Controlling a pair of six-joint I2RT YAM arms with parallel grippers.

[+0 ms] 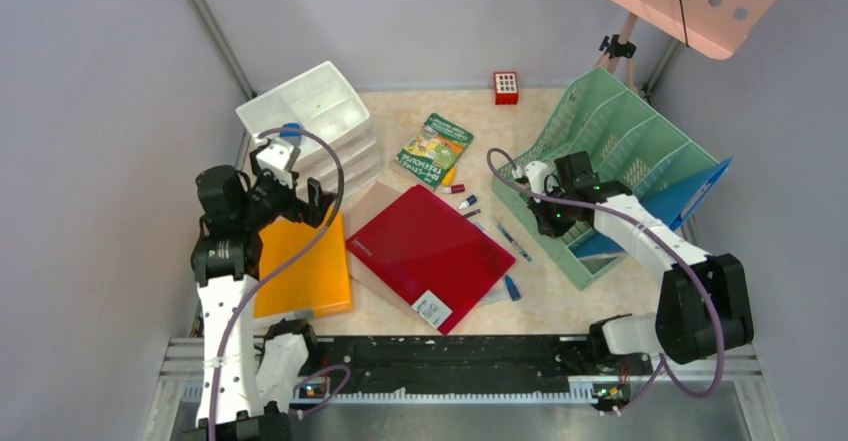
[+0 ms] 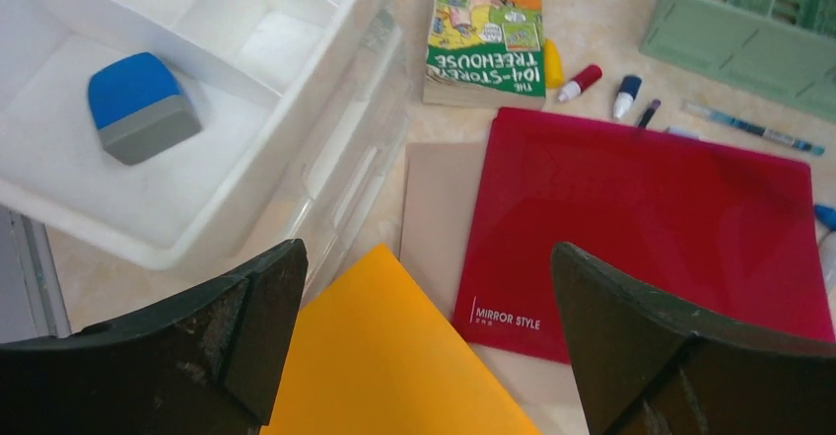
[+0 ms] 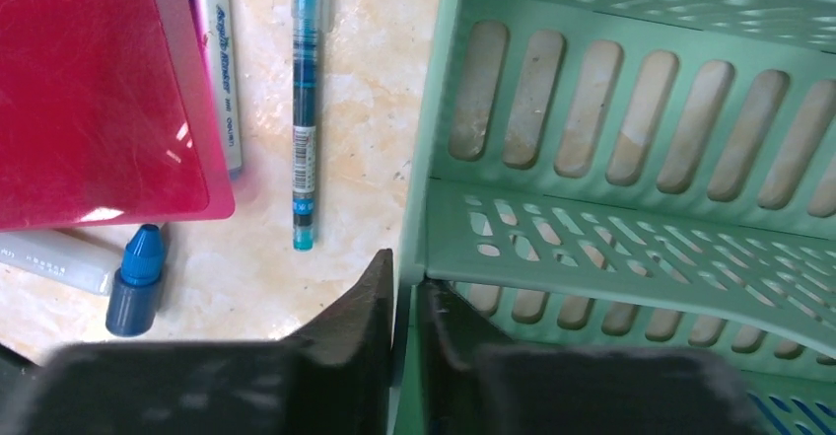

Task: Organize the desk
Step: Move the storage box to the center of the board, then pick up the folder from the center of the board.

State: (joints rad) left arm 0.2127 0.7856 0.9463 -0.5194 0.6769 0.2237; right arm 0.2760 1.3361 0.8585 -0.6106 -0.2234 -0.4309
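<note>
The desk [image 1: 560,296] is a beige marbled top strewn with stationery. My right gripper [image 1: 552,223] [image 3: 406,272] is shut on the near wall of the green mesh file rack [image 1: 620,141] [image 3: 631,218], one finger outside and one inside. My left gripper [image 1: 300,206] [image 2: 426,253] hangs open over the corner of an orange folder [image 1: 300,266] [image 2: 394,366], holding nothing. Beside the orange folder lies a red folder [image 1: 430,241] [image 2: 651,218] on a beige sheet [image 2: 439,198].
A white drawer unit [image 1: 310,111] [image 2: 296,109] at back left holds a blue-grey eraser [image 2: 138,108]. A green book [image 1: 433,148], small markers [image 2: 580,82], a teal pen [image 3: 306,109] and a blue-capped marker [image 3: 133,282] lie mid-desk. A red block [image 1: 506,87] sits at the back.
</note>
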